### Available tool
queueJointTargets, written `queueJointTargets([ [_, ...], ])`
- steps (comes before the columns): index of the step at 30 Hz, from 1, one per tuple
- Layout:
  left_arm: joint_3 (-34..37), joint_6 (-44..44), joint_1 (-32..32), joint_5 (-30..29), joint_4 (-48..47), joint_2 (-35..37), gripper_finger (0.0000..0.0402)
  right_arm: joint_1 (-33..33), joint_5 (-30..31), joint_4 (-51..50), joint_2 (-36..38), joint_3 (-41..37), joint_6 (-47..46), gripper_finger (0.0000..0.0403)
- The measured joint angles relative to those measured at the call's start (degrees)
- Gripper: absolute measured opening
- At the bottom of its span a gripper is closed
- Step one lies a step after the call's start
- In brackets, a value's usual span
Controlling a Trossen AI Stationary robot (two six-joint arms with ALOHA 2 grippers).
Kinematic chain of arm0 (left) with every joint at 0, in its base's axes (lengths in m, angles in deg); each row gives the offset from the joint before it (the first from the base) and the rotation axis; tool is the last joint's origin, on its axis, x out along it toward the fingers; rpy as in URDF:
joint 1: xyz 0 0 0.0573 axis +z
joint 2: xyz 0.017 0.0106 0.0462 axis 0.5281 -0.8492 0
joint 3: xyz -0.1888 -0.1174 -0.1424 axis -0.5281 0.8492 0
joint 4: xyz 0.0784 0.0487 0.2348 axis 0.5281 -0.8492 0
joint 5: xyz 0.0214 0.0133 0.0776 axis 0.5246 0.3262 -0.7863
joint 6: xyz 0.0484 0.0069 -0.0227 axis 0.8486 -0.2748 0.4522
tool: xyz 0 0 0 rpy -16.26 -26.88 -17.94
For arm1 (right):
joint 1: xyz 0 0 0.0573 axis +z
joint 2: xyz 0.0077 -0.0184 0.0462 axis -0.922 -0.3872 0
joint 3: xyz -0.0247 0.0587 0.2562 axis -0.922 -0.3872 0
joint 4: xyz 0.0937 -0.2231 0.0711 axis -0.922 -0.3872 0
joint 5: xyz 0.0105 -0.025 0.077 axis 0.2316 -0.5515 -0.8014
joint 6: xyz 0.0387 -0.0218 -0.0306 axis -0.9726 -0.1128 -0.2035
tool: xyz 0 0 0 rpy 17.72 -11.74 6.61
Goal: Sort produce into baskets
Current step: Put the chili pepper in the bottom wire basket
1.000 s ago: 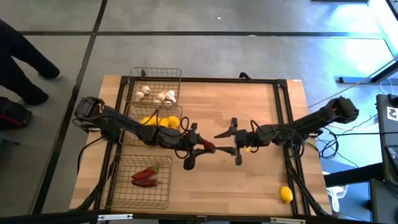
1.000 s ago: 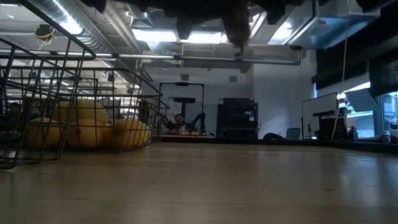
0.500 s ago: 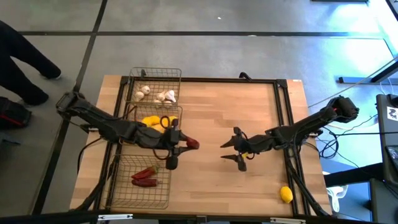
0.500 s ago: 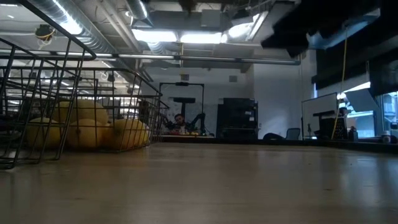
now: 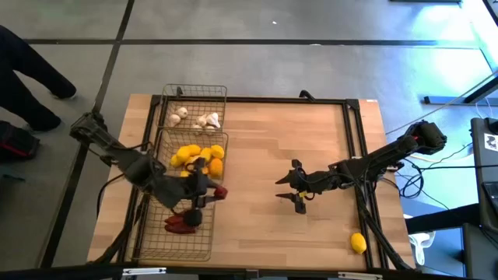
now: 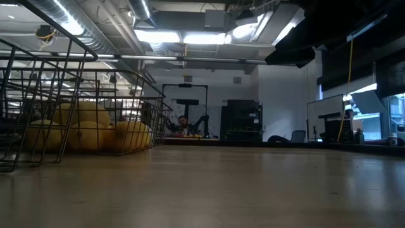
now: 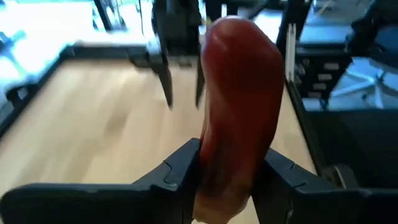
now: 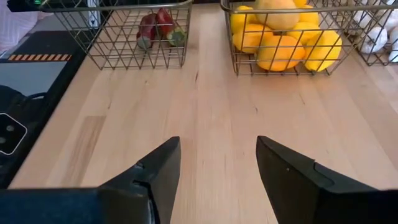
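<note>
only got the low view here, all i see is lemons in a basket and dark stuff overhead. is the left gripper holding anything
Observer: Yes, the left gripper is shut on a red chili pepper; the left wrist view shows it clamped between the fingers.
Operator: where is it over the table
Observer: In the high view it hangs at the near basket, the one with red chilies in it.
Operator: and the right one
Observer: The right gripper is open and empty above bare table near the middle.
Operator: anything left loose
Observer: One lemon lies on the table by the near right corner.
</note>
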Motion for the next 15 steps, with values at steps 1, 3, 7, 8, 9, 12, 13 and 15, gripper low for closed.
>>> queueJointTargets([
  [1,-0.7,-2.1,-0.9,0.0,-2.7,0.0,0.0113,0.0,0.0,0.0,0.0,0.0,0.0,0.0207],
  [3,-2.1,-7.4,-2.9,0.0,-7.9,0.0,0.0113,0.0,0.0,-0.1,0.0,0.0,0.0,0.0207],
  [7,-2.9,-20.1,-6.9,0.8,-17.9,0.0,0.0114,0.0,0.0,-0.1,0.0,0.0,0.0,0.0207],
  [8,-2.9,-23.3,-7.9,1.5,-20.1,0.0,0.0114,0.0,0.0,-0.1,0.0,0.0,0.0,0.0207],
  [9,-2.9,-26.6,-8.9,2.4,-22.1,0.0,0.0114,0.0,0.0,-0.1,0.0,0.0,0.0,0.0207],
  [12,-2.9,-35.9,-11.4,4.6,-26.9,-0.1,0.0114,0.0,0.9,0.0,0.0,0.0,0.0,0.0207],
  [13,-2.9,-38.5,-12.3,4.7,-28.3,-0.3,0.0114,0.0,1.2,0.1,0.0,0.0,0.0,0.0207],
  [15,-2.9,-43.9,-13.9,4.9,-31.5,-0.4,0.0114,0.0,1.4,0.2,0.0,0.0,0.0,0.0207],
])
